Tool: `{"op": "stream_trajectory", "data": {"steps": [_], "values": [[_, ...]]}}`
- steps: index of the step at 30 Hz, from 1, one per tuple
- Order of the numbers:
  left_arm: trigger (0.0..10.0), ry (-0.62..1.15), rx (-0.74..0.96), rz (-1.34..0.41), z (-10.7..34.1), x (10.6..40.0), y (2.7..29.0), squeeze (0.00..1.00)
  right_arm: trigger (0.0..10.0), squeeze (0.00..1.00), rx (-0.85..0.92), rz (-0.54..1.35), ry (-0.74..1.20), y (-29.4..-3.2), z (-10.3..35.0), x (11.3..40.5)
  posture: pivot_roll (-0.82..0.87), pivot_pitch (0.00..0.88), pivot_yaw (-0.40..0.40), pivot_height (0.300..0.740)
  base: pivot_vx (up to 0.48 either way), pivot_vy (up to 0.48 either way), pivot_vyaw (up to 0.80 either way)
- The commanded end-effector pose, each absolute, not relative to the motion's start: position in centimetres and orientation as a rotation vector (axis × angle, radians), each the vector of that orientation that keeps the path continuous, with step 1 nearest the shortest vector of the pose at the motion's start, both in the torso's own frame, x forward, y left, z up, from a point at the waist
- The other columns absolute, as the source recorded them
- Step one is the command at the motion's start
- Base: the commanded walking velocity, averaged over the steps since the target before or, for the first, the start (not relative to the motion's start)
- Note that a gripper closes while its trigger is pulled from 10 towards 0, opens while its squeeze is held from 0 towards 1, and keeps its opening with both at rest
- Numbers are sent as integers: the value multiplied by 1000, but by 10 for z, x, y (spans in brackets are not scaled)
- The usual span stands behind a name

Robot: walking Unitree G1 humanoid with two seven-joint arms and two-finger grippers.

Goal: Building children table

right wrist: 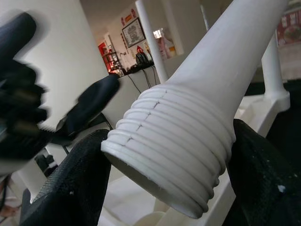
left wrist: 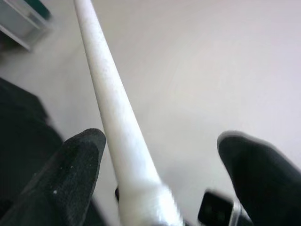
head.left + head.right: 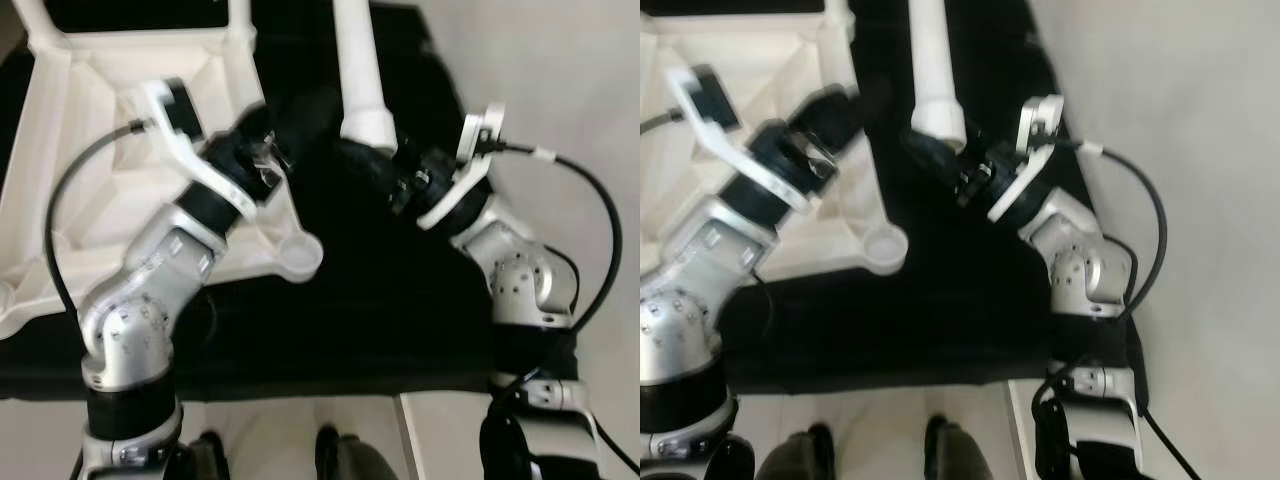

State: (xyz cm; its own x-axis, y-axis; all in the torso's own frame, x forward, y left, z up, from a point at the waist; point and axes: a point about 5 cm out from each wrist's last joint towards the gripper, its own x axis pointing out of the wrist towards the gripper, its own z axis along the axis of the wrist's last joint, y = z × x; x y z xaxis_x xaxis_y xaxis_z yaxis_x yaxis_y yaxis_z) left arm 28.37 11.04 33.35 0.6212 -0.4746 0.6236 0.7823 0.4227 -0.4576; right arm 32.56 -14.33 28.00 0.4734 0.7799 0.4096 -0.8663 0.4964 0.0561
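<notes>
One white plastic table leg with a threaded end (image 1: 188, 141) sits gripped in the right pincer (image 3: 400, 165) above the black mat (image 3: 380, 300) — beside the one upturned white plastic tabletop (image 3: 90, 150). The left pincer (image 2: 160, 183), spread wide, points towards that leg, short of it.

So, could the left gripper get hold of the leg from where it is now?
Probably yes. The left gripper is open and short of the white leg, pointing towards it, and nothing lies between them. The right gripper already clamps the leg's threaded end, beside the upturned tabletop.
</notes>
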Motion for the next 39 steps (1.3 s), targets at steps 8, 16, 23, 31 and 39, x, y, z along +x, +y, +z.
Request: {"op": "stream_trajectory", "data": {"steps": [8, 16, 23, 31, 39], "values": [[10000, -450, -907, -944, 361, 294, 114, 0, 0, 0, 169, 1142, -385, -128, 276, 305, -95, 133, -88, 740, 0, 0, 0], [10000, -369, -930, -967, 379, 310, 110, 0, 0, 0, 61, 1317, -375, -108, 271, 284, -94, 111, -71, 740, 0, 0, 0], [10000, -362, -940, -975, 383, 310, 110, 0, 0, 0, 50, 1228, -386, -110, 272, 294, -90, 107, -69, 740, 0, 0, 0], [10000, -367, -973, -981, 381, 302, 107, 0, 0, 0, 142, 988, -446, -116, 283, 317, -87, 103, -79, 740, 0, 0, 0], [10000, -391, -970, -961, 387, 303, 116, 0, 0, 0, 227, 1063, -488, -113, 290, 309, -91, 102, -82, 740, 0, 0, 0]]}}
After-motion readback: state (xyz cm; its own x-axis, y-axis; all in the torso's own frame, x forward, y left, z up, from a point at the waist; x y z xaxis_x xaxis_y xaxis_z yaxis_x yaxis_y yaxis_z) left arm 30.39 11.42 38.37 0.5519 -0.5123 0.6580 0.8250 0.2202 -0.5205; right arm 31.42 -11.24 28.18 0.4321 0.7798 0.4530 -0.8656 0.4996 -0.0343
